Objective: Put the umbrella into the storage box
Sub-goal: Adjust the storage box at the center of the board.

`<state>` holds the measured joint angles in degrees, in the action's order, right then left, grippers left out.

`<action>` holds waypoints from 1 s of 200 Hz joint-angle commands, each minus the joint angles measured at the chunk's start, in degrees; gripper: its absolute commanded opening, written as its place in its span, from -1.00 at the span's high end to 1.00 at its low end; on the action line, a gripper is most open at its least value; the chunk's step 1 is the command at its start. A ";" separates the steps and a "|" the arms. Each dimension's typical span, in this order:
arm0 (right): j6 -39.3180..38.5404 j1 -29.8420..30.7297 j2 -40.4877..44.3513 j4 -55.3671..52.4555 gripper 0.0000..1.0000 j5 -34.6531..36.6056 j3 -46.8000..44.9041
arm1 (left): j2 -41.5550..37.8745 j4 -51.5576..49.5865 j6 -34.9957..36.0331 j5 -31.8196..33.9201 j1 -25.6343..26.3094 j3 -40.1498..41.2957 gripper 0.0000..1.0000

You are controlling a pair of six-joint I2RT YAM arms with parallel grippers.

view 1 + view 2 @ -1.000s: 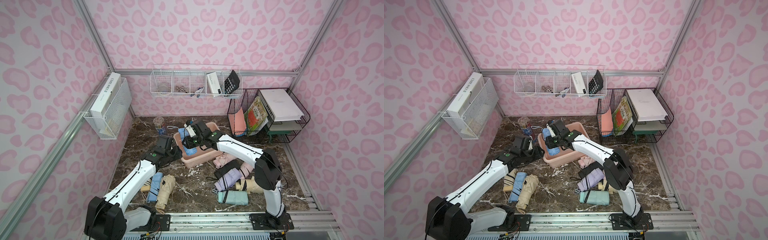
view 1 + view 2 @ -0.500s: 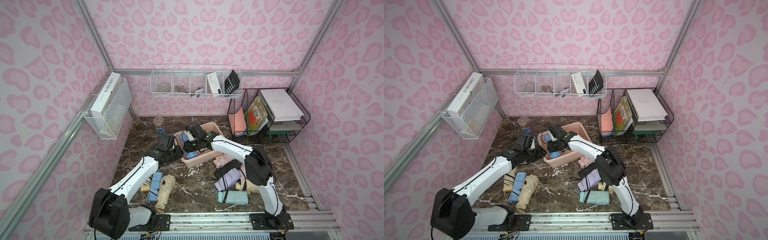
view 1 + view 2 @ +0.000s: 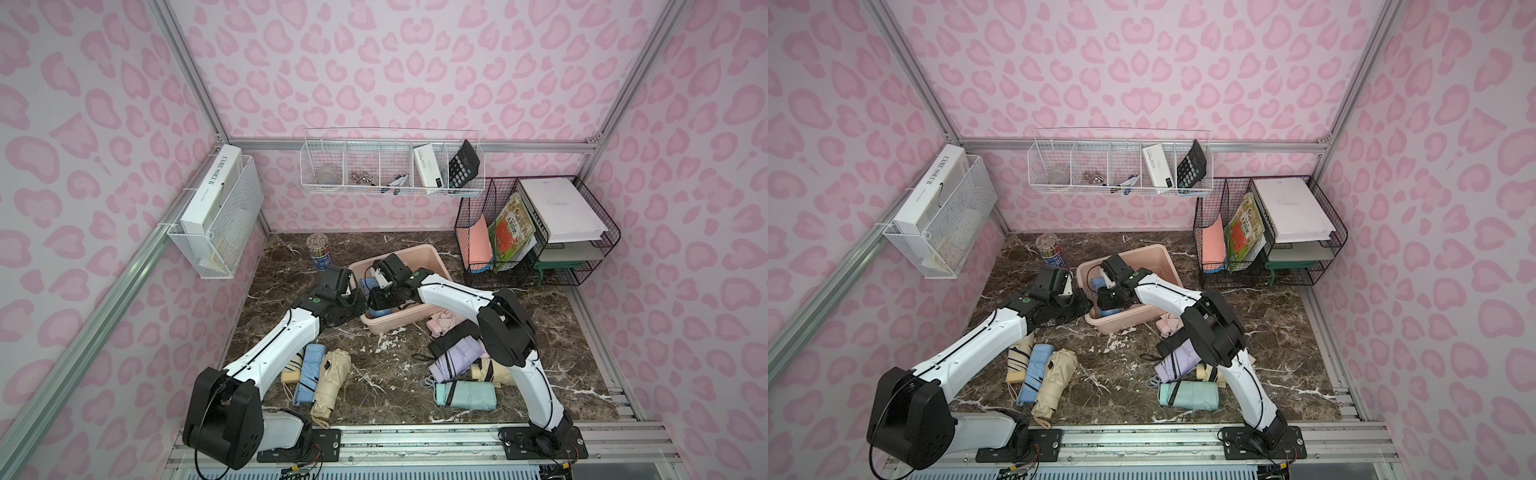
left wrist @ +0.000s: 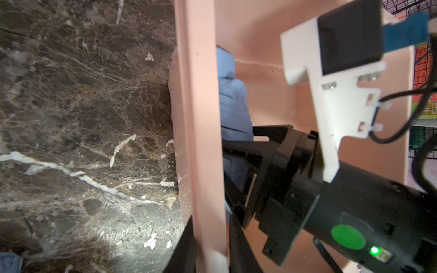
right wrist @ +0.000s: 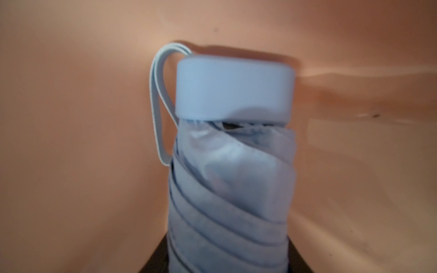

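Note:
The storage box (image 3: 415,248) (image 3: 1142,249) is a peach-pink tub at the middle back of the marble table. A folded light-blue umbrella (image 3: 368,286) (image 3: 1098,284) (image 5: 231,189) lies inside it along the left wall, with my right gripper (image 3: 380,301) (image 5: 228,260) shut on its body. Its cap and wrist loop point at the tub's inner wall (image 5: 71,118). My left gripper (image 3: 353,297) (image 4: 210,250) has one finger on each side of the box's left rim (image 4: 203,118) and is shut on it. The umbrella (image 4: 233,106) also shows in the left wrist view, just behind that rim.
Loose folded umbrellas lie on the table: blue (image 3: 309,374) and beige (image 3: 330,382) at front left, pink (image 3: 444,324), lilac (image 3: 455,363) and mint (image 3: 465,395) at front right. A pencil cup (image 3: 320,251) stands left of the box, a black wire rack (image 3: 536,232) at back right.
My left gripper has closed on the box's rim. My right gripper has brought the blue umbrella down and nearer, deeper into the box.

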<state>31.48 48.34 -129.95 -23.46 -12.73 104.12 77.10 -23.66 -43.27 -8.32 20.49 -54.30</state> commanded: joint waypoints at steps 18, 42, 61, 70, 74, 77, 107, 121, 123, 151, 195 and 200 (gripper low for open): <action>1.09 -0.39 -0.74 5.13 -0.21 -2.54 -0.22 | -0.26 -1.66 2.00 -0.55 0.14 -0.46 0.60; 1.44 -0.52 0.33 6.68 -0.39 -2.52 -1.10 | -0.68 -2.09 2.71 -0.19 0.08 -0.44 0.63; 1.78 -0.57 2.89 8.43 -0.47 -1.43 -3.04 | -0.81 -2.80 3.20 -0.21 0.13 -0.59 0.66; 2.10 -0.70 4.32 9.14 -0.48 -0.99 -3.91 | -0.90 -3.02 3.37 -0.25 0.10 -0.66 0.69; 2.25 -0.79 5.02 9.49 -0.49 -0.98 -4.37 | -0.97 -3.07 3.38 -0.29 0.08 -0.70 0.69; 2.38 -0.83 5.50 9.75 -0.49 -0.86 -4.70 | -1.01 -3.14 3.51 -0.30 0.12 -0.67 0.70; 3.18 -1.40 11.72 12.61 -0.56 0.46 -9.06 | -0.84 -6.24 4.50 -0.59 0.10 -2.27 0.77; 3.48 -1.64 14.36 13.68 -0.56 1.13 -11.37 | -0.38 -7.73 4.83 -0.75 0.12 -3.07 0.81; 3.56 -1.68 14.72 13.90 -0.56 1.22 -11.80 | -0.26 -7.98 4.85 -0.74 0.13 -3.19 0.83; 3.86 -2.13 20.11 15.82 -0.55 1.81 -16.48 | -0.34 -11.89 5.82 -0.21 0.13 -4.45 0.88; 0.90 -2.13 30.06 17.10 -0.53 4.71 -23.61 | -2.86 -18.01 8.86 1.30 0.10 -5.36 1.00; 0.48 -2.11 31.31 17.08 -0.53 5.35 -24.42 | -3.07 -18.67 9.11 1.22 0.09 -5.37 1.00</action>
<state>34.30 46.13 -102.98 -8.32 -10.46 82.39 75.24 -37.69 -38.61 -6.11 20.53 -58.94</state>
